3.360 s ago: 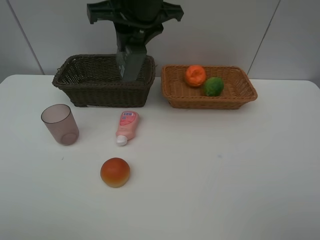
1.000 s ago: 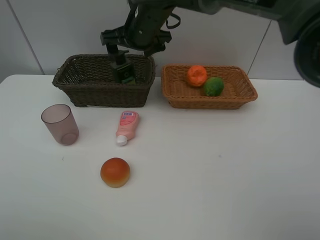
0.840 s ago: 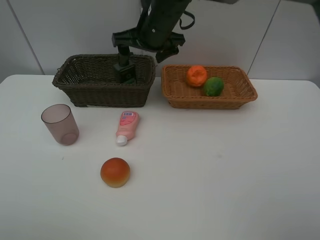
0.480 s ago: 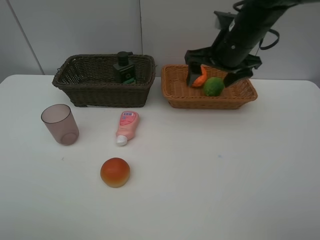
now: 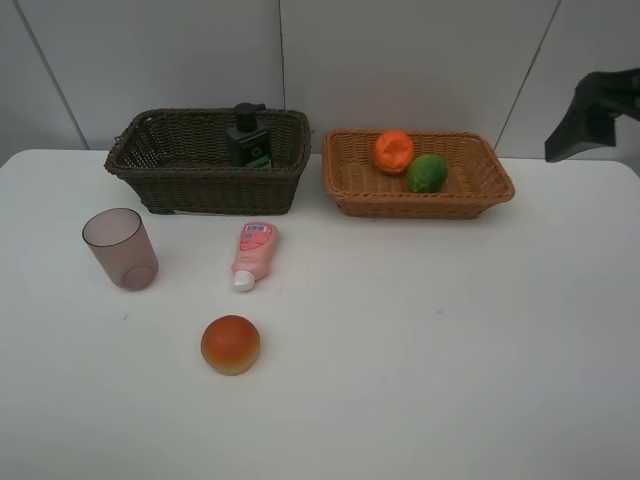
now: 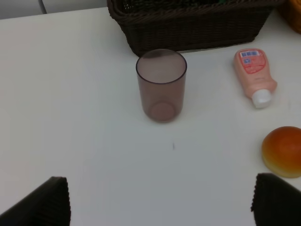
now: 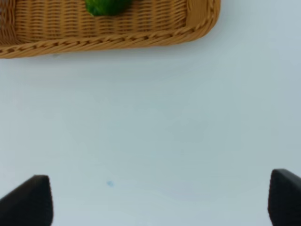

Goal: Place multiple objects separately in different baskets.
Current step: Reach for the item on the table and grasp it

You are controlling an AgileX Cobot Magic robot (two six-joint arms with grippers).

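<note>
White counter [image 5: 450,350]: carries the loose items and both baskets.
Left fingers [image 6: 47,202]: spread wide, empty, high over the counter on my side of the cup.
Peach [image 5: 230,344]: nearest item, alone, well apart from both baskets.
Pink tube [image 5: 253,252]: lying flat, cap towards me, between the peach and the dark basket.
Mauve cup [image 5: 120,249]: upright, left of the tube, in front of the dark basket.
Dark basket [image 5: 205,160]: holds the black bottle [image 5: 246,134], upright at its back right.
Tan basket [image 5: 417,175]: holds the orange [image 5: 391,151] and lime [image 5: 427,173], side by side.
Right fingers [image 7: 28,202]: wide apart, empty, over bare counter near the tan basket's rim.
</note>
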